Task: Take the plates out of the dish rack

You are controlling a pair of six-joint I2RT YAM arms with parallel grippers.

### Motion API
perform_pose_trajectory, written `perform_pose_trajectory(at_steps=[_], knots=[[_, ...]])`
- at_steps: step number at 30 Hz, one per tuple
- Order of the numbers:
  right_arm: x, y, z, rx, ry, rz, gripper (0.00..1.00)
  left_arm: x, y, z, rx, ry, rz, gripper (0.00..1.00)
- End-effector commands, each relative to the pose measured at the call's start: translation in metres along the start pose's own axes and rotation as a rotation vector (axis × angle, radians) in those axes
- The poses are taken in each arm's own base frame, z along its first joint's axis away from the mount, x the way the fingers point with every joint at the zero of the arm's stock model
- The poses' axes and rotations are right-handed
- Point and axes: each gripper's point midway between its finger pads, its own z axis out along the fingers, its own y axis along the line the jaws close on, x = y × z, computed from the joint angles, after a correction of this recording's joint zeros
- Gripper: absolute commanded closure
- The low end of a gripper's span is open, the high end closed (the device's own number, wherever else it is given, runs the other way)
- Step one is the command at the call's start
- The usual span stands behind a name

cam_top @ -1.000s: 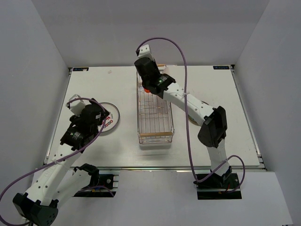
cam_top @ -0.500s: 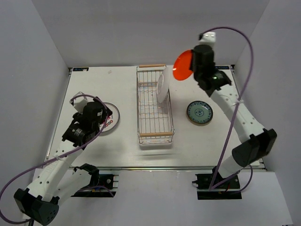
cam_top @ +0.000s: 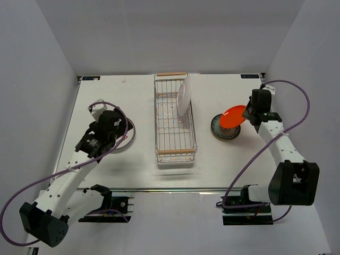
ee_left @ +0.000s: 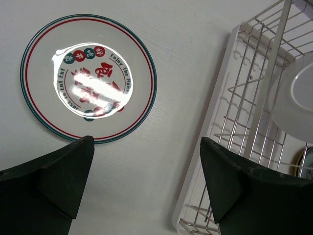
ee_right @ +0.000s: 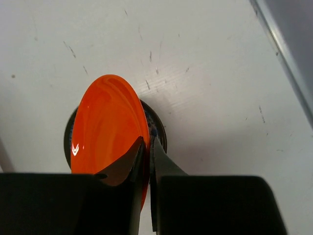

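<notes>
The dish rack (cam_top: 175,152) stands mid-table with one white plate (cam_top: 184,96) upright at its far end. My right gripper (cam_top: 246,115) is shut on the rim of the plain orange-red plate (cam_top: 232,116), holding it tilted just above the teal patterned plate (cam_top: 219,132), which lies flat right of the rack. In the right wrist view the orange plate (ee_right: 105,122) sits between the jaws of the gripper (ee_right: 148,142), with the teal plate's (ee_right: 160,133) edge showing behind. My left gripper (ee_left: 146,171) hangs open over the table beside the white plate with red marks (ee_left: 88,83).
The rack's white drip tray and wires (ee_left: 234,112) run along the right of the left wrist view, holding the white plate (ee_left: 298,98). The table's right edge (ee_right: 288,54) lies close to the right gripper. Grey walls enclose the table.
The right arm lifted the orange plate out of the rack, swung it right and lowered it over the teal plate. The left arm shifted slightly toward the rack.
</notes>
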Motion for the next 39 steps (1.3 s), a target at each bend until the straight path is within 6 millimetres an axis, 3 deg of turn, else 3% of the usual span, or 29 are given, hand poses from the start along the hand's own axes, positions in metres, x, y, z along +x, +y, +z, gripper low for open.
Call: perform_pose_trajectory(at_steps=[1, 6, 7, 13, 16, 19, 22, 23, 31, 35, 37, 39], knots=[[-0.006, 0.015, 0.008, -0.118, -0.036, 0.084, 1.00, -0.013, -0.017, -0.006, 0.065, -0.017, 0.011, 0.02], [0.028, 0.016, 0.027, -0.135, 0.036, 0.093, 1.00, -0.012, -0.017, -0.006, 0.065, -0.010, 0.020, 0.02], [0.028, 0.006, 0.032, -0.117, 0.036, 0.106, 1.00, -0.011, -0.018, -0.006, 0.068, -0.007, 0.022, 0.02], [0.043, 0.002, 0.046, -0.088, 0.066, 0.138, 1.00, -0.009, -0.024, -0.002, 0.087, 0.009, 0.036, 0.02], [0.048, 0.001, 0.050, -0.072, 0.080, 0.148, 0.90, -0.007, -0.030, 0.001, 0.100, 0.025, 0.054, 0.02], [0.050, -0.003, 0.051, -0.051, 0.087, 0.157, 0.72, -0.007, -0.033, 0.003, 0.105, 0.035, 0.065, 0.02], [0.056, -0.008, 0.050, -0.019, 0.112, 0.173, 0.44, -0.006, -0.039, 0.004, 0.129, 0.043, 0.079, 0.02], [0.058, -0.009, 0.051, -0.009, 0.118, 0.175, 0.40, -0.005, -0.043, 0.004, 0.146, 0.048, 0.081, 0.02], [0.081, 0.011, 0.060, -0.103, 0.219, 0.204, 0.32, -0.005, -0.052, 0.005, 0.186, 0.057, 0.105, 0.02], [0.072, 0.009, 0.057, -0.088, 0.200, 0.201, 0.25, -0.016, -0.066, 0.002, 0.230, 0.046, 0.137, 0.02], [0.062, 0.007, 0.051, -0.081, 0.168, 0.208, 0.11, -0.020, -0.079, 0.004, 0.262, 0.056, 0.177, 0.02], [0.054, 0.004, 0.044, -0.068, 0.150, 0.209, 0.11, -0.022, -0.097, 0.003, 0.322, 0.068, 0.232, 0.02]])
